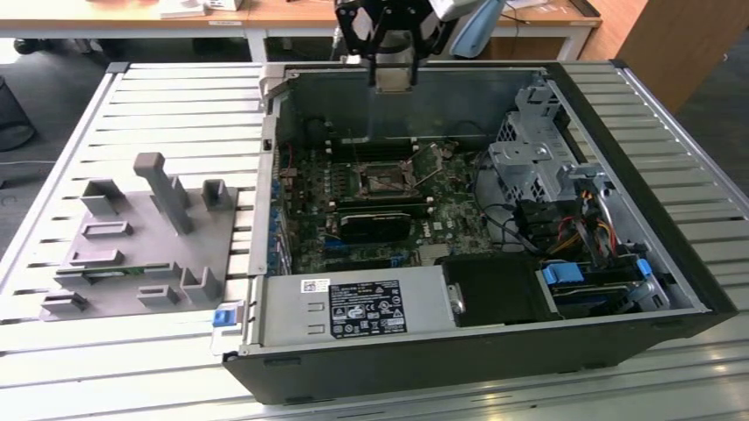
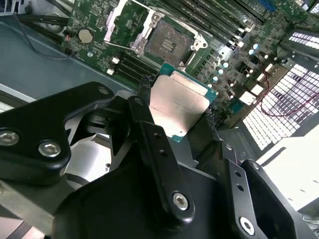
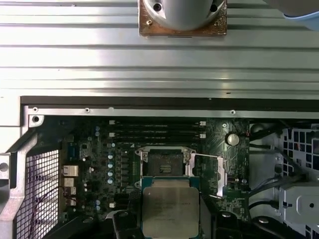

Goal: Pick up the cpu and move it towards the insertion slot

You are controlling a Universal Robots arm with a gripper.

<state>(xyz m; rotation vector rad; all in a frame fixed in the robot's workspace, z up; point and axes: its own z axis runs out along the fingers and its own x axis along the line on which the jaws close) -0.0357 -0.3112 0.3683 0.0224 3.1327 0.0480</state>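
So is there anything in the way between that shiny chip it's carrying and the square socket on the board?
No. In both wrist views the cpu hangs above the board; only open air separates it from the insertion slot.

In the second wrist view the gripper (image 2: 179, 117) is clamping the cpu (image 2: 178, 105), its black fingers (image 2: 144, 122) pressing against opposite edges of the chip. The silvery top is facing the camera, with a teal rim showing along its edges. Beyond it the insertion slot (image 2: 167, 41) is lying open on the green motherboard (image 2: 94, 50), apart from the chip.
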